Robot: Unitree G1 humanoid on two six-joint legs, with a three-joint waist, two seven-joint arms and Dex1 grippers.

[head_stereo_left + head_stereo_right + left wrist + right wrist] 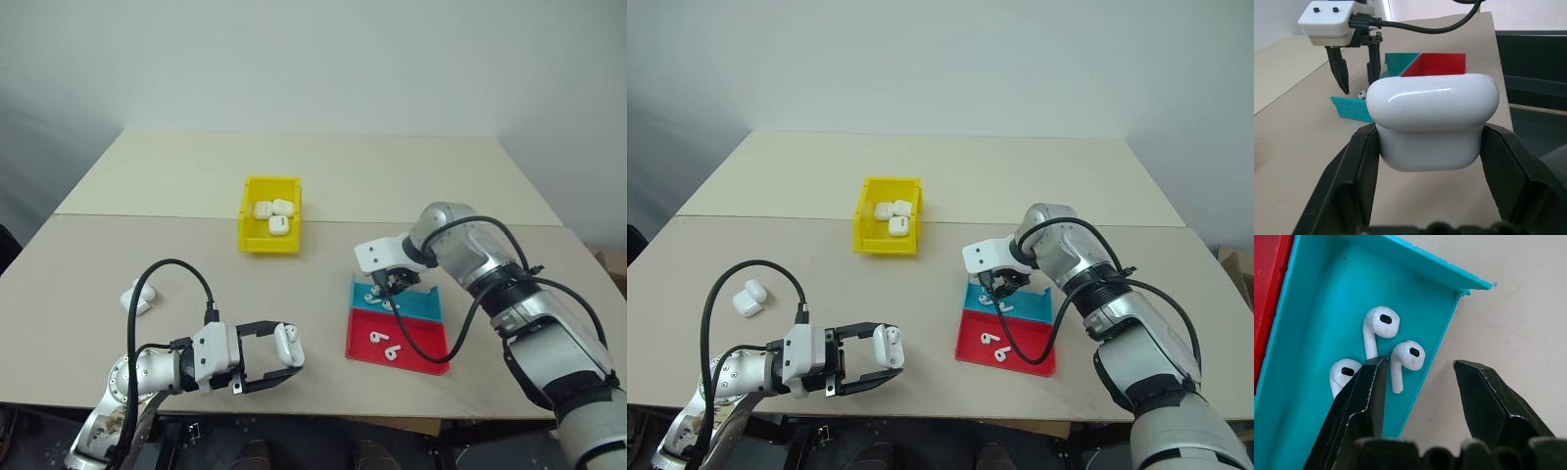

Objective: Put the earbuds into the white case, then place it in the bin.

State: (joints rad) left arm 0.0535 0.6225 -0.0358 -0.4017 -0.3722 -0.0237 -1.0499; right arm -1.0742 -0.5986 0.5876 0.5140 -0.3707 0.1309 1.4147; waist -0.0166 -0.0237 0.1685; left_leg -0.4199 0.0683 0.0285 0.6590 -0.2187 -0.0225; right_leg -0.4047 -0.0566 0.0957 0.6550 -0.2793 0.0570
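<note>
My left gripper (292,352) is shut on a white case (1435,122) and holds it just above the table's near edge. My right gripper (1421,366) hangs open over a corner of the blue tray (426,305), pointing steeply down. One of its fingers (1364,396) is inside the tray and the other is outside, over the table. Three white earbuds (1408,355) lie in that corner, right by the inner finger and untouched. The yellow bin (247,211) stands further back at the table's middle, with three white cases (276,223) in it.
A red tray (421,345) adjoins the blue one on the near side and holds two earbuds (384,343). Two more white cases (137,297) lie on the table at the left. A black cable loops above my left arm.
</note>
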